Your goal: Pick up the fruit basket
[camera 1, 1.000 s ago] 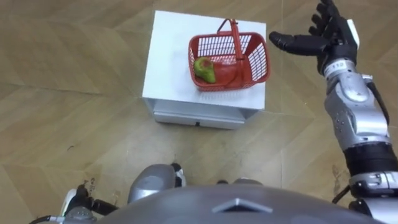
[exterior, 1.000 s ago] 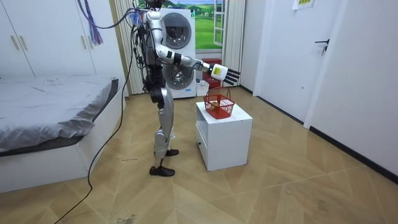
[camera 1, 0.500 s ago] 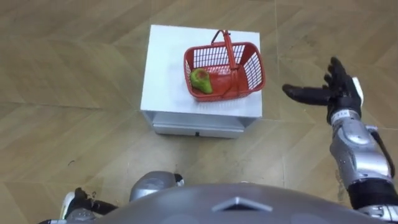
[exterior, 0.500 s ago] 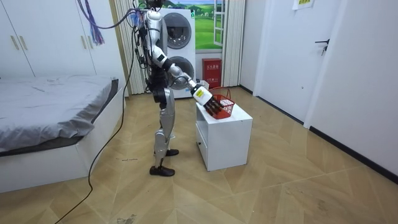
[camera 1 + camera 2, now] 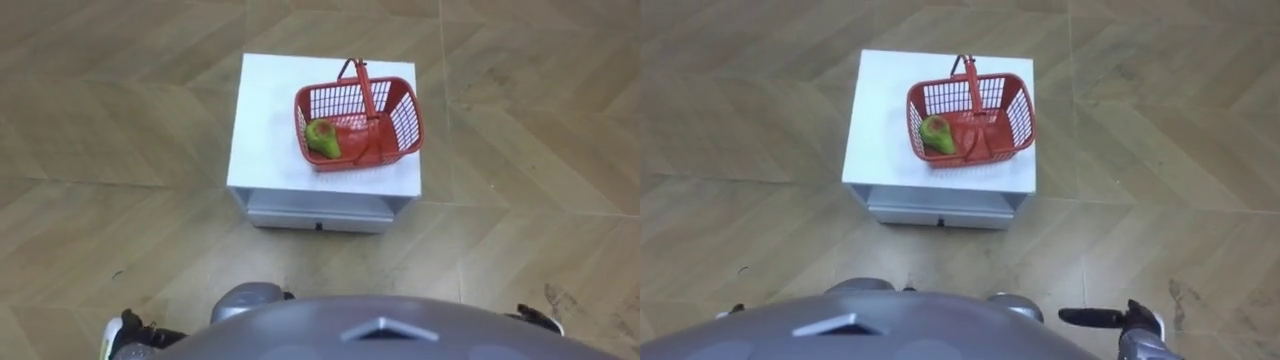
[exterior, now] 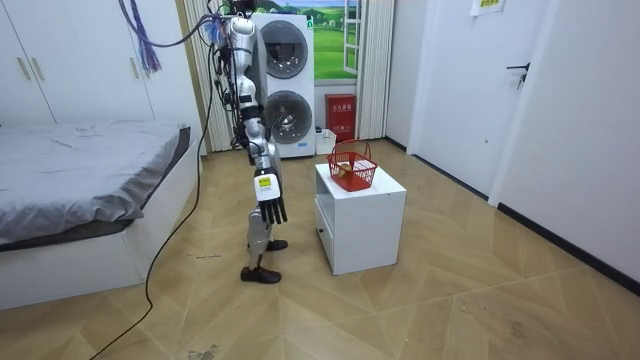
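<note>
Fruit basket (image 5: 358, 122) is sitting upper centre on the white cabinet (image 5: 265, 110), green fruit (image 5: 323, 137) inside. My right hand (image 5: 1110, 318) is hanging lower right, stretched flat, empty; my left hand (image 5: 135, 332), lower left, is open and empty. Arms lowered, I am not risking knocking the light basket off the top.

Pale herringbone wood floor (image 6: 470, 300) runs throughout. In the room view a white cabinet (image 6: 372, 230) stands at centre. A grey bed (image 6: 80, 185) lies at nine o'clock, white wardrobes (image 6: 80, 60) at ten, stacked washers (image 6: 288, 85) at twelve, a window (image 6: 335, 40) just beside them, and a white door (image 6: 520, 120) at two.
</note>
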Robot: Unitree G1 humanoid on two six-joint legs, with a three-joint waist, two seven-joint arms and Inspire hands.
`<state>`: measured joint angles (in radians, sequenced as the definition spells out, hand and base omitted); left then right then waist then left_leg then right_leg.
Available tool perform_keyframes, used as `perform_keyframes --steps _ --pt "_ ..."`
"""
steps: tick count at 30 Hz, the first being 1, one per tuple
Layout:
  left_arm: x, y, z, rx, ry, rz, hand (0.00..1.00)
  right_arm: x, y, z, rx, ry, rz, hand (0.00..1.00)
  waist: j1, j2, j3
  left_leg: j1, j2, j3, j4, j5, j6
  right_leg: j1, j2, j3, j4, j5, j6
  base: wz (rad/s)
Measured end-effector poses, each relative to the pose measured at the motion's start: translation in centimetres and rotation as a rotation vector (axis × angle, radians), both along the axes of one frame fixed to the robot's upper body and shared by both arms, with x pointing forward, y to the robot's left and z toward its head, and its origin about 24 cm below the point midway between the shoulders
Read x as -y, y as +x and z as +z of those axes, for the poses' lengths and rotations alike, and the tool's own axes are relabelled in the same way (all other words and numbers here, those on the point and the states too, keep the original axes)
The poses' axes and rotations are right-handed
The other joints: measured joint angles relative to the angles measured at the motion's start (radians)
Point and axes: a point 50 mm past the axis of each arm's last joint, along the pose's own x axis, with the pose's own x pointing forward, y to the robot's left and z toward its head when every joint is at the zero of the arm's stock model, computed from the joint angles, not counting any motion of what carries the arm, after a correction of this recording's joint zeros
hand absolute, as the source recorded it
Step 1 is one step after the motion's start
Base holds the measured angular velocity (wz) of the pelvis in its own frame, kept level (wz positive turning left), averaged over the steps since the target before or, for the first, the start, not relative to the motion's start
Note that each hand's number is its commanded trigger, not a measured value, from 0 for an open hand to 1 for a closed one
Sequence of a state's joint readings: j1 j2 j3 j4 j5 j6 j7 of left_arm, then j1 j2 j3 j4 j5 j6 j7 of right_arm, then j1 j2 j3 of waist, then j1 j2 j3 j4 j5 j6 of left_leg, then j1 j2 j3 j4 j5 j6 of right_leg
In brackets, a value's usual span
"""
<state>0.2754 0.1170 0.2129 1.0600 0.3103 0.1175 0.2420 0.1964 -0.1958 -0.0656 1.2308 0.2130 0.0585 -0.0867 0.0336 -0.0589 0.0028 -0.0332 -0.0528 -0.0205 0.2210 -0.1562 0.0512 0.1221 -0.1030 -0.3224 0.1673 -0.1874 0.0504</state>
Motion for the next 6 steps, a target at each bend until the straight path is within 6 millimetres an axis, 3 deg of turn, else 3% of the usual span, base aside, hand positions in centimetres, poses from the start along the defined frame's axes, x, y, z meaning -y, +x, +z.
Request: perform_keyframes --steps 6 --pt "0.2 -0.1 -0.1 -0.010 -0.008 0.003 0.00 -1.2 -2.0 -0.4 -0.141 0.045 0.072 0.00 -0.002 0.009 -0.0033 0.010 -0.008 -0.005 -0.001 0.000 0.001 0.004 -0.004 0.002 0.003 -0.016 0.002 0.01"
